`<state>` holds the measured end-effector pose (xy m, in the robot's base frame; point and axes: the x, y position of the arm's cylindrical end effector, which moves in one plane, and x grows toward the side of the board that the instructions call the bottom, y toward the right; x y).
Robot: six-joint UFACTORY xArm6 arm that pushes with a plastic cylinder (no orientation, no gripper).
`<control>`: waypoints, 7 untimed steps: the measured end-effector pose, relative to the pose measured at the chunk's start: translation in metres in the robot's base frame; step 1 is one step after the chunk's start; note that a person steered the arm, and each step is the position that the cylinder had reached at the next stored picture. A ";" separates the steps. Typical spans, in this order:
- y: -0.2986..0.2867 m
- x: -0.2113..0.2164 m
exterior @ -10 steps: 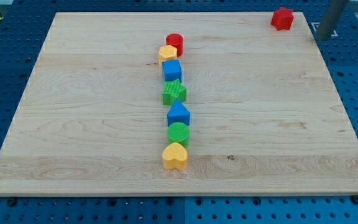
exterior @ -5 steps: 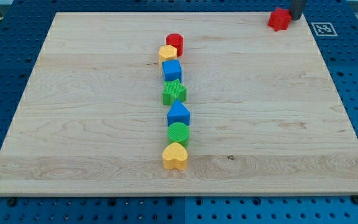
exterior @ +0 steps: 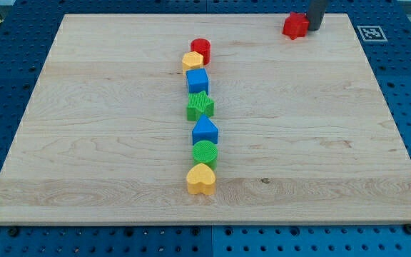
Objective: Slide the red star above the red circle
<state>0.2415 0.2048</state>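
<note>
Red plastic, in the shape of a small star block (exterior: 295,25), is seen near the desk's far edge, at about one o'clock from the middle of the pale wooden desk (exterior: 84,143). Jaws are not fitted on this arm, so nothing is parted, closed or clamped; contact is made only by my tip (exterior: 314,28), the lower end of the dark rod, which is placed just beside the red star at its three o'clock side, seemingly touching it.

The red circular block (exterior: 200,48) is found well apart from the star, at roughly nine o'clock from it and slightly nearer the viewer. It heads a column that runs toward six o'clock: a yellow block of unclear shape (exterior: 192,61), a blue cube-like block (exterior: 198,80), a green star block (exterior: 200,106), a blue house-shaped block (exterior: 205,130), a green round block (exterior: 205,153) and a yellow heart block (exterior: 201,179).

Since the star lies between my tip and the goal spot at twelve o'clock of the circle, a push toward nine o'clock is judged suitable. Little room is left between the circle and the far edge.
</note>
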 end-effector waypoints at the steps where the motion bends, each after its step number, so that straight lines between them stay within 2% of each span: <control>1: -0.012 0.016; 2: -0.027 0.020; 4: -0.029 -0.003; 7: -0.039 -0.012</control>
<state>0.2295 0.1660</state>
